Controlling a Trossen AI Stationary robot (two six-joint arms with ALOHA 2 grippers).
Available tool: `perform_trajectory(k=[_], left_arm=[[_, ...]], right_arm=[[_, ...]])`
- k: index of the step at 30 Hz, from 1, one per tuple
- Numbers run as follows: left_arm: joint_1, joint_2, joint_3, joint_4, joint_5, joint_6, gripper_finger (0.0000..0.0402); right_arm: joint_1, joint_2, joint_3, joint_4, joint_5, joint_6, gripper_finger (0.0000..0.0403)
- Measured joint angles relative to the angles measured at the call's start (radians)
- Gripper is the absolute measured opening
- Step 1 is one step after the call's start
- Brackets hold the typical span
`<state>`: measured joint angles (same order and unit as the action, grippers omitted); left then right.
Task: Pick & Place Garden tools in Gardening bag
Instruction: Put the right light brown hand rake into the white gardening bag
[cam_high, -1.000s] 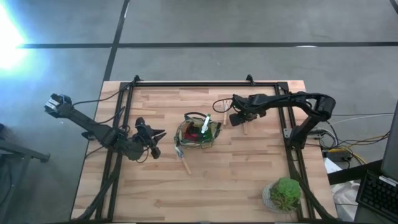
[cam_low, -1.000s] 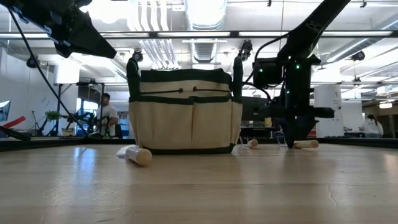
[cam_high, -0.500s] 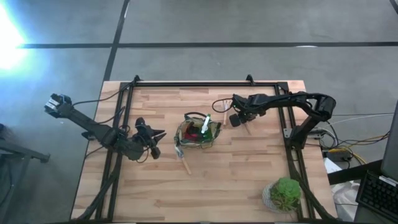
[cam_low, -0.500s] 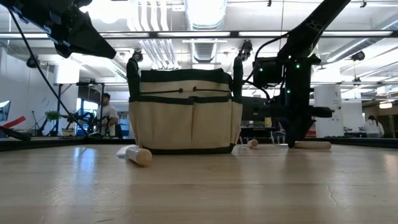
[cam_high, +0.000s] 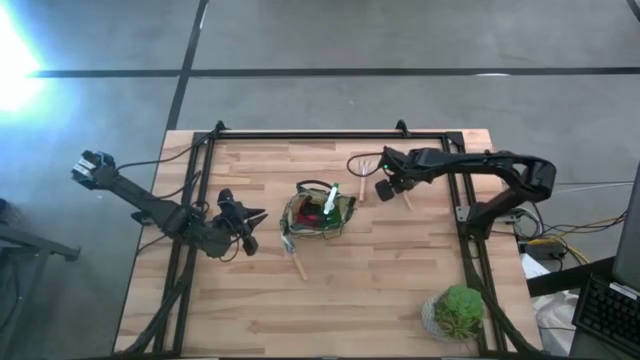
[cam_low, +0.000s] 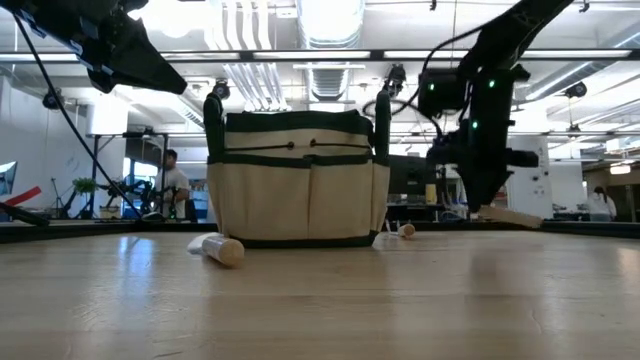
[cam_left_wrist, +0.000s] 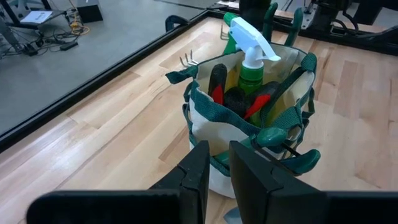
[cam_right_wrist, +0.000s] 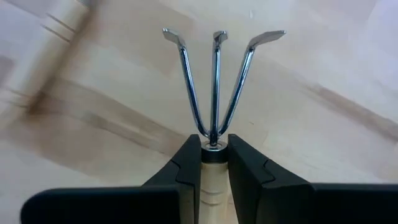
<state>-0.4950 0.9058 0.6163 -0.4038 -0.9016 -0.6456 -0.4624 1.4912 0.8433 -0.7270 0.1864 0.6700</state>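
The khaki gardening bag (cam_high: 318, 213) stands mid-table with a green spray bottle (cam_left_wrist: 250, 65) and red-and-black tools (cam_left_wrist: 219, 87) inside. My right gripper (cam_high: 384, 187) is to the bag's right, shut on a wooden-handled three-tine fork (cam_right_wrist: 214, 81), which is lifted off the table. A second wooden-handled fork (cam_high: 362, 187) lies on the table between that gripper and the bag. A wooden-handled tool (cam_high: 297, 262) lies on the table at the bag's near side. My left gripper (cam_high: 257, 216) hangs left of the bag, slightly open and empty. My right gripper pinches the fork between its two fingers at the top of the wooden handle (cam_right_wrist: 212, 163), just behind the metal collar. The tines point forward past the fingertips. In the low view the handle's free end (cam_low: 512, 217) sticks out tilted, clear of the table.
A bushy potted plant (cam_high: 458, 311) stands at the near right corner. Black frame rails (cam_high: 200, 160) run along the table's left, far and right sides. Bare wood lies in front of the bag.
My right gripper has risen, staying shut on the fork. The fork's handle, which lay on the table, is now lifted clear and tilted.
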Motion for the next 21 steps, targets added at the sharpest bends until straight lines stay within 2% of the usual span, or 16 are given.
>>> perform_trajectory(k=[13,21], left_arm=[[0.000,0.000,0.000,0.000,0.000,-0.002,0.0065],[0.000,0.000,0.000,-0.001,0.000,-0.002,0.0065]], right_arm=[[0.095,-0.328,0.000,0.004,0.029,-0.036,0.0042],[0.245,-0.498,0.000,0.021,0.145,-0.043,0.0042]])
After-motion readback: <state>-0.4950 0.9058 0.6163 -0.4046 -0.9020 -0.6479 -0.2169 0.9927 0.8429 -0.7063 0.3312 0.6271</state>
